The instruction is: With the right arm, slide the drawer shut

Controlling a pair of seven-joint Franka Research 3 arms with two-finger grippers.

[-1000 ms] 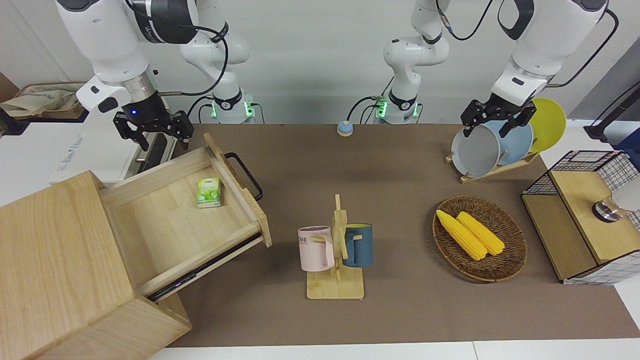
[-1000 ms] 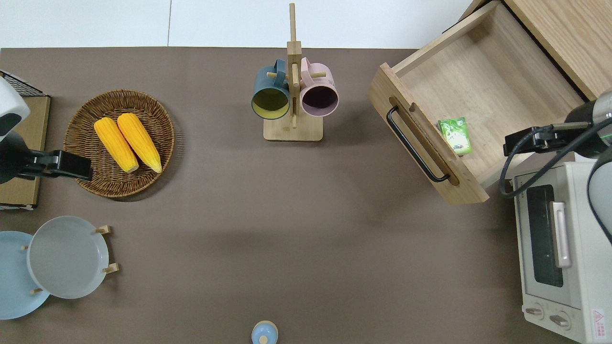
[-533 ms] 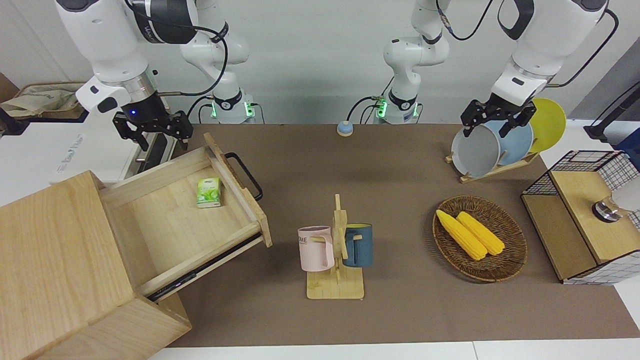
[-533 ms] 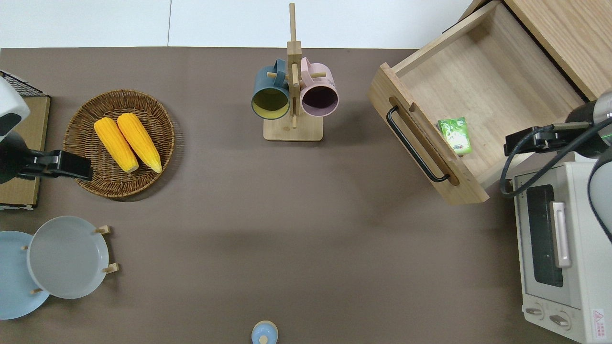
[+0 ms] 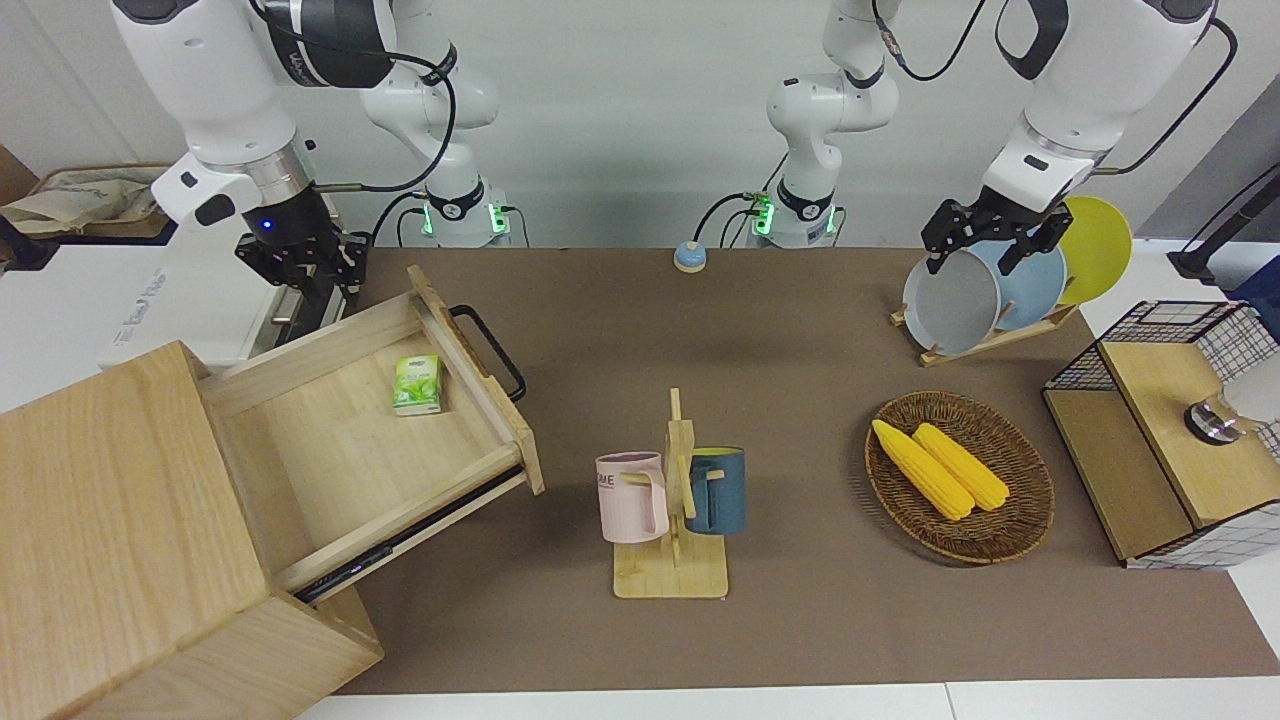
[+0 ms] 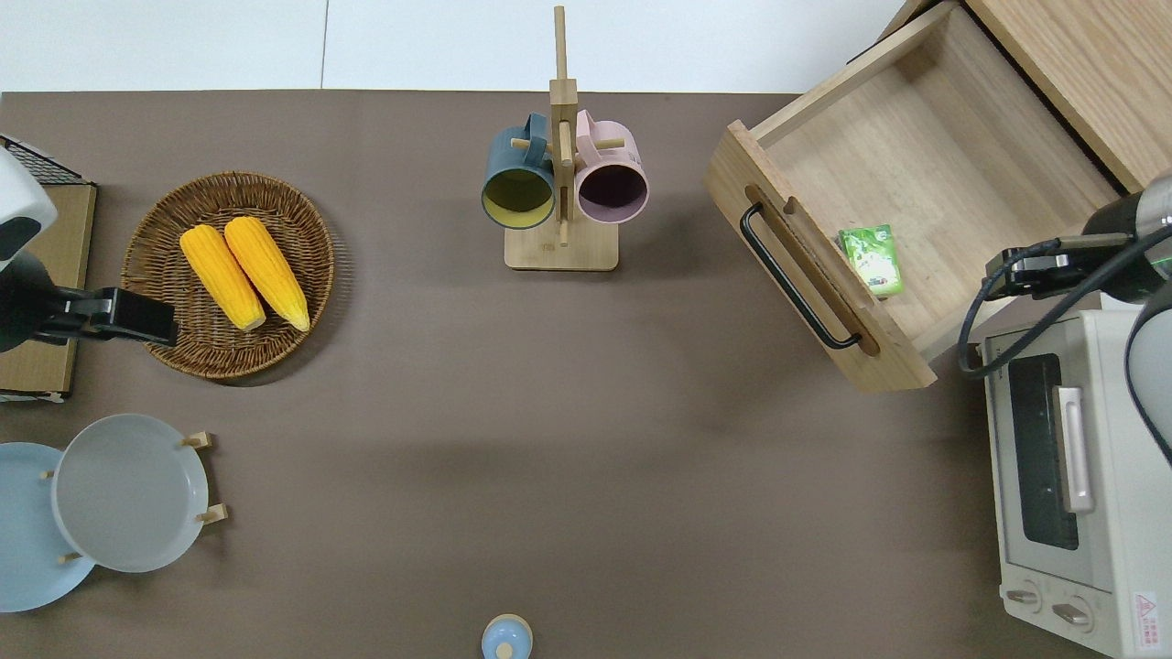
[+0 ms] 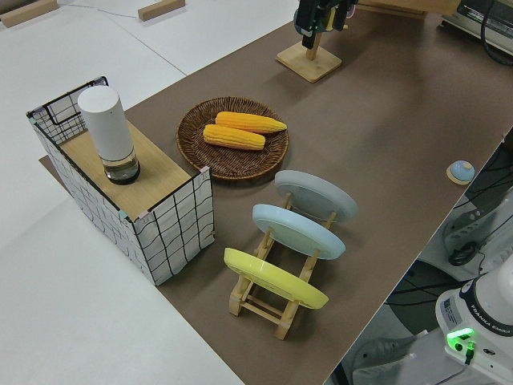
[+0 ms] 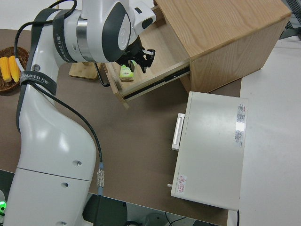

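While the drawer [image 5: 370,420] remains wide open from the cabinet [image 5: 120,540] at the right arm's end of the table, a green packet [image 5: 417,385] inside, the right gripper [image 5: 305,265] is drawing its spread fingers together, now half closed and empty. That looks like readying to push. It hangs over the drawer's edge by the oven [image 6: 1067,476]; the left arm is parked

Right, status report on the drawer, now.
Right gripper closing, empty, over the drawer's side wall. Left arm parked. Drawer wide open, green packet inside. Handle unobstructed.
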